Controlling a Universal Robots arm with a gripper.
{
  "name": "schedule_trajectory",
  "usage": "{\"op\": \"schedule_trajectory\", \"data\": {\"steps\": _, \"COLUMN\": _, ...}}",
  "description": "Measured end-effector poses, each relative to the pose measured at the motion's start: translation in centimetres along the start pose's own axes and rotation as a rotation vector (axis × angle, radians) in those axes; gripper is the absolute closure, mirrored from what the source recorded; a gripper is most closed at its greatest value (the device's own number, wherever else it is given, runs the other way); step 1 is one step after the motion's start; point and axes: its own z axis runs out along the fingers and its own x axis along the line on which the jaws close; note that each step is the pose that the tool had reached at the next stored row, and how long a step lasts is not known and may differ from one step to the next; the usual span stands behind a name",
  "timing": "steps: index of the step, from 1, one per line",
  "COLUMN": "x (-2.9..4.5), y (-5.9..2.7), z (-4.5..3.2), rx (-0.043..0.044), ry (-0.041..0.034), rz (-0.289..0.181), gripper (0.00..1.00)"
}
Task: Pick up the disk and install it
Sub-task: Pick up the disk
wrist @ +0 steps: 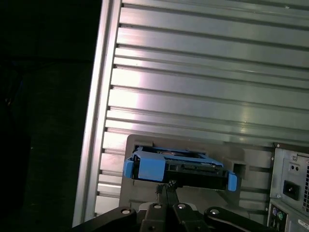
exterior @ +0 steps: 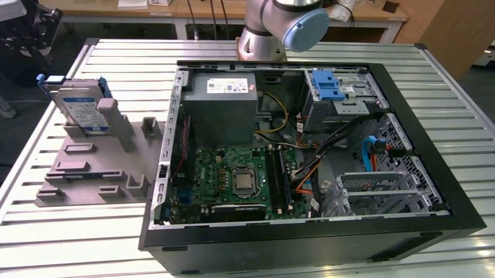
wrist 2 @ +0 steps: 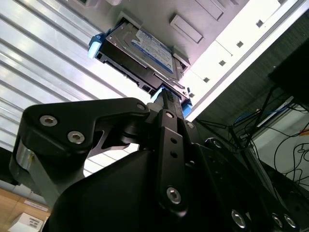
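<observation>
Your disk (exterior: 81,110) stands on edge in the grey holder (exterior: 85,174), by the table (exterior: 62,237) edge at the exterior view's left, well apart from the open computer case (exterior: 433,231). Inside that case you have a grey metal box (exterior: 220,107), the green board (exterior: 232,179), loose cables (exterior: 309,150) and a drive cage (exterior: 340,95) with a blue latch. In both wrist views your gripper (wrist: 166,184) (wrist 2: 166,96) sits right at the disk's (wrist: 178,166) (wrist 2: 145,48) blue-framed edge, its fingers drawn narrow, tips nearly together. You cannot tell whether they touch it. The first wrist view adds the table's outer edge.
</observation>
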Motion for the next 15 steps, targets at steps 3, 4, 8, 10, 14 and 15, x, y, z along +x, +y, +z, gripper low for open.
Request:
{"op": "schedule_trajectory", "data": {"steps": 3, "x": 0.00, "y": 0.00, "z": 0.00, "rx": -0.0001, "ry": 0.0001, "rz": -0.003, "gripper": 0.89}}
{"op": "schedule_trajectory", "data": {"steps": 4, "x": 0.00, "y": 0.00, "z": 0.00, "rx": -0.0001, "ry": 0.0003, "rz": -0.009, "gripper": 0.89}}
{"op": "schedule_trajectory", "data": {"steps": 8, "x": 0.01, "y": 0.00, "z": 0.01, "rx": -0.0005, "ry": 0.0021, "rz": -0.052, "gripper": 0.89}}
{"op": "schedule_trajectory", "data": {"steps": 10, "x": 0.01, "y": 0.00, "z": 0.01, "rx": -0.0008, "ry": 0.0030, "rz": -0.072, "gripper": 0.89}}
{"op": "schedule_trajectory", "data": {"steps": 14, "x": 0.01, "y": 0.00, "z": 0.02, "rx": -0.0011, "ry": 0.0045, "rz": -0.106, "gripper": 0.89}}
{"op": "schedule_trajectory", "data": {"steps": 15, "x": 0.01, "y": 0.00, "z": 0.02, "rx": -0.0012, "ry": 0.0048, "rz": -0.114, "gripper": 0.89}}
